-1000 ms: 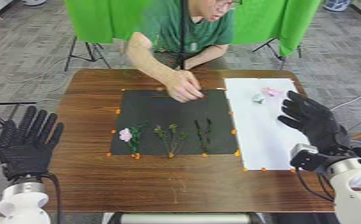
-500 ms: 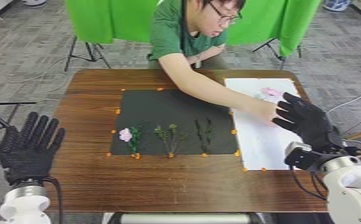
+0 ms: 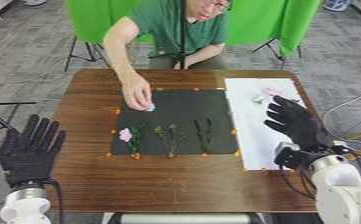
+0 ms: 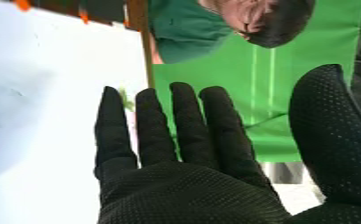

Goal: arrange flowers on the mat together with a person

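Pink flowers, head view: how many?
2: one pink flower near left on the black mat, another at the white paper sheet's far end. The person's hand may hide more.

Glossy brown wooden table (image 3: 185, 187).

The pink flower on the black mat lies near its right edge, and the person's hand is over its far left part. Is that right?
No: the head view shows the pink flower near the left edge of the black mat. The person's hand is over its far left part, as stated.
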`<action>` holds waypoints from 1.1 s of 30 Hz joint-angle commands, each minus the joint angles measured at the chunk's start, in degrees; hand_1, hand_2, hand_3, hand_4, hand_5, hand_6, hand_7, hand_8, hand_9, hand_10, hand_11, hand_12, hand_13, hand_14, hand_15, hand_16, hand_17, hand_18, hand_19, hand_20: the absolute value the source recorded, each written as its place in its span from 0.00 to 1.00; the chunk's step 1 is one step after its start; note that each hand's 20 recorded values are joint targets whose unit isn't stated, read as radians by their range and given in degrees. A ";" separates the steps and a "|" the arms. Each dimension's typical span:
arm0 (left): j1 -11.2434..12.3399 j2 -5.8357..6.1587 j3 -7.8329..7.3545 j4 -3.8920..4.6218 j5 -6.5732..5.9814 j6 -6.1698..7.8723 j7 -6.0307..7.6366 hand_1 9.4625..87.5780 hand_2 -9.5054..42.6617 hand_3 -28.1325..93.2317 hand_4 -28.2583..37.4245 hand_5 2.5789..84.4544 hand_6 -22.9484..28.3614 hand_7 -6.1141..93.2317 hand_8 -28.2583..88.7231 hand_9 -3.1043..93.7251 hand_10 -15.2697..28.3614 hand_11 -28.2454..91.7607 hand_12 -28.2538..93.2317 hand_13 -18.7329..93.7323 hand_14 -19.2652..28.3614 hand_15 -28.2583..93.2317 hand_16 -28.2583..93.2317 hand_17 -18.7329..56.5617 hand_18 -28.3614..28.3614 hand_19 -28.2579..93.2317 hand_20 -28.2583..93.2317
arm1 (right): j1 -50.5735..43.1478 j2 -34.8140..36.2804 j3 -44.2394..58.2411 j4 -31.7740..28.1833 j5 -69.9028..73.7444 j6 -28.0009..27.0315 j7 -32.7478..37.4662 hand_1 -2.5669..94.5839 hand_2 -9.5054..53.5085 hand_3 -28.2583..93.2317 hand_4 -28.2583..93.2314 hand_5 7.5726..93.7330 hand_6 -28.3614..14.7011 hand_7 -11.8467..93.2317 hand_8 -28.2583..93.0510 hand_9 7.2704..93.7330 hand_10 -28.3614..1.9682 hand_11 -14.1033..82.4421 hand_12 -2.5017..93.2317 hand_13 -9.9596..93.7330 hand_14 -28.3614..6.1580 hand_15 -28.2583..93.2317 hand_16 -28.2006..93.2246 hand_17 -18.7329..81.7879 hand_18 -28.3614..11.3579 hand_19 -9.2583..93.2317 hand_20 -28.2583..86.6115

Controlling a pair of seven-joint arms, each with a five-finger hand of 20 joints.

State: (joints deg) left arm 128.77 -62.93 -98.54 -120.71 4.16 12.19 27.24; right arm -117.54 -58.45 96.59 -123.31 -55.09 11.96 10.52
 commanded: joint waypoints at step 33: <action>0.24 0.42 0.88 0.16 -0.17 0.37 -1.47 0.19 0.42 0.85 0.00 0.49 0.60 0.21 0.15 0.40 0.65 0.39 0.27 0.41 0.70 0.43 0.17 0.14 0.77 0.55 0.32 | 3.20 4.25 1.99 4.68 -53.25 -3.85 3.69 0.31 0.16 0.89 0.01 0.29 0.55 0.27 0.14 0.29 0.54 0.22 0.15 0.36 0.43 0.29 0.32 0.29 0.29 0.42 0.34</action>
State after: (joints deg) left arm 128.40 -62.47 -98.14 -120.63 4.09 12.18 26.26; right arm -119.12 -58.09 100.02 -120.07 -90.74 5.18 10.96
